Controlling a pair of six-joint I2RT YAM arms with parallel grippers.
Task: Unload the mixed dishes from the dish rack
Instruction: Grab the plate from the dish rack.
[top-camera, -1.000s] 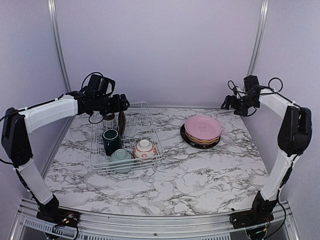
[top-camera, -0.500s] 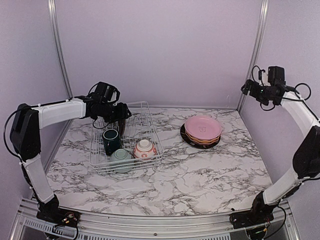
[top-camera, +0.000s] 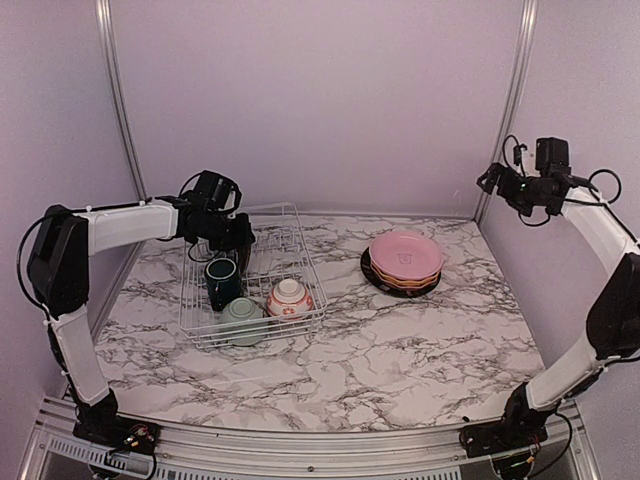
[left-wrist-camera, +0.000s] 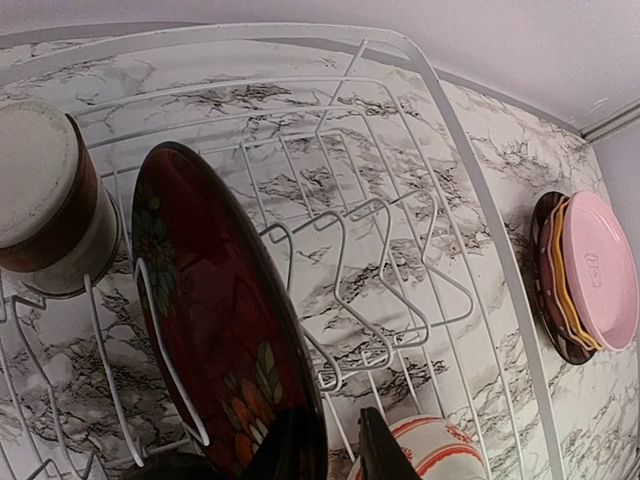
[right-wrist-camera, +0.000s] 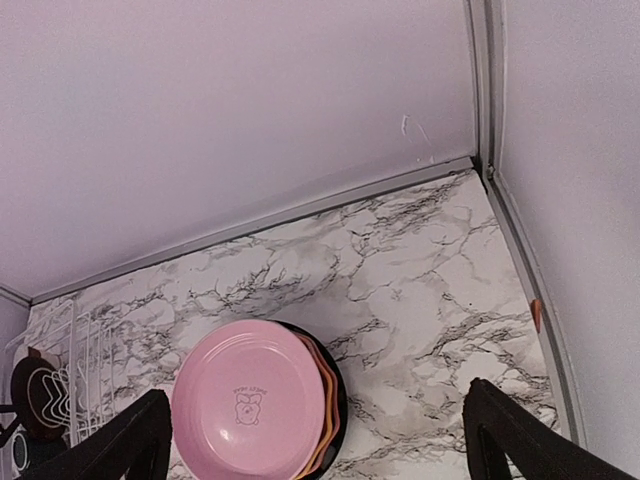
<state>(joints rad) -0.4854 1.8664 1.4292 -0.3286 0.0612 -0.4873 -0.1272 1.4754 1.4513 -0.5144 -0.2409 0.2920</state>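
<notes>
Reaching in from the left of the overhead view, the left gripper (left-wrist-camera: 335, 455) hangs low over the back of the dish rack (left-wrist-camera: 455, 130), which sits on the left half of the marble table (top-camera: 400, 350). Its wrist view shows the fingers parted only narrowly at the bottom edge, lined up at the rim of the floral red plate (left-wrist-camera: 215, 320). They do not appear to be clamped on it yet. That plate stands on edge between the upright wire dividers, probably why the gripper comes at its rim from above. At the left of the wrist view, the white-and-brown cup (left-wrist-camera: 45, 195) stands beside the plate. Nearer the front of the rack are the dark green mug (top-camera: 221, 281), the pale green bowl (top-camera: 243, 318) and, to their right, the pink-white floral bowl (top-camera: 290, 296). Right of centre, a stack of plates (top-camera: 404, 262) with a pink one on top rests on the table, outside the rack, evidently already unloaded. At the upper right, the right gripper (right-wrist-camera: 318, 392) is held high near the corner post, fingers spread wide and empty, likely parked clear of the work. Compared with half a second ago, the left gripper has sunk closer to the plate. The right arm has barely shifted, though a second ago it hung lower, nearer the stack. No dish has moved.
</notes>
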